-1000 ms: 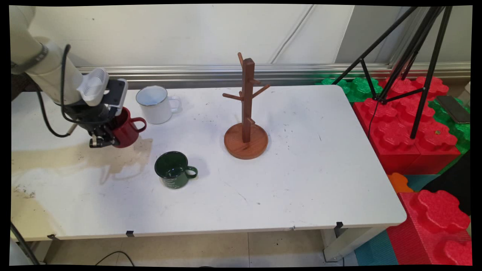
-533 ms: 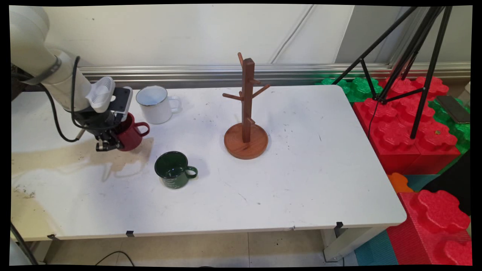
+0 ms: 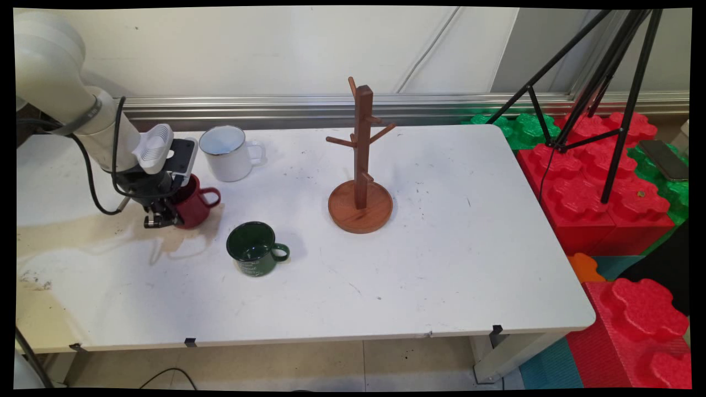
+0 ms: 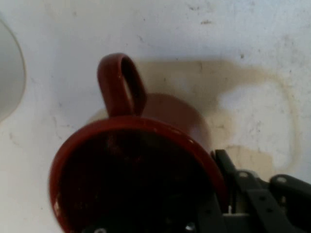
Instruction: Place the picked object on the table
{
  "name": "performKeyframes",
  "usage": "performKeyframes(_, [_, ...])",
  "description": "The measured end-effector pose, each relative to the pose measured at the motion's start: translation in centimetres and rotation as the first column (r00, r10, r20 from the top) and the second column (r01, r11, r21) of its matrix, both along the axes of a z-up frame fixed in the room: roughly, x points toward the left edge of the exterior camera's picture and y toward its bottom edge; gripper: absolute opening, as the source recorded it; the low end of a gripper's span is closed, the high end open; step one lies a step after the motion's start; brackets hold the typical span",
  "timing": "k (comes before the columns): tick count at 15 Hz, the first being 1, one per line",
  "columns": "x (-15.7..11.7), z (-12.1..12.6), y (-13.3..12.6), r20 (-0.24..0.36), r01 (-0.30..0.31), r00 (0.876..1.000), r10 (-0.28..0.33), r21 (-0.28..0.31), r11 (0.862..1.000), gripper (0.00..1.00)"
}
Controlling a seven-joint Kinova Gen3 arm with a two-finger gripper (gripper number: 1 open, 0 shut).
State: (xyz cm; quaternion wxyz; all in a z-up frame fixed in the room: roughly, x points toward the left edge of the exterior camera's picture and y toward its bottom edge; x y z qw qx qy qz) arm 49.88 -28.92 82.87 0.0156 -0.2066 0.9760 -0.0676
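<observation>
Since the earlier frames the arm has carried the red mug down and slightly right, and the mug now sits lower, its tilt about unchanged.

Main view: the gripper (image 3: 165,212) holds the red mug (image 3: 196,201) at the left part of the white table (image 3: 441,264), pinching its wall at the rim on the side away from the handle, which points right. The mug's base looks at or just above the tabletop; contact cannot be confirmed from here. A white mug (image 3: 226,154) stands just behind it, near but apart, and a green mug (image 3: 253,255) sits nearer the camera to the right. A wooden mug tree (image 3: 361,165) stands well apart at the table's middle.

Hand view: the red mug (image 4: 131,179) fills the lower half, its mouth toward the camera and its handle pointing up in the picture. One finger (image 4: 228,172) lies against the outside of the rim; the other appears to be inside the cup, so the claw is clamped on the wall. The white mug's edge (image 4: 9,77) shows at far left.

Handling this well seemingly means keeping the mug level, keeping the clamp firm on the thin wall, and keeping clear of the white mug behind.
</observation>
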Motion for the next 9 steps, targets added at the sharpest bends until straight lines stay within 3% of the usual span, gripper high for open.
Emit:
performKeyframes(1, [0.05, -0.11, 0.0, 0.0, 0.002, 1.0, -0.002, 0.002, 1.0, 1.0])
performKeyframes(9, [0.34, -0.07, 0.0, -0.001, 0.024, 1.0, -0.024, -0.003, 1.0, 1.0])
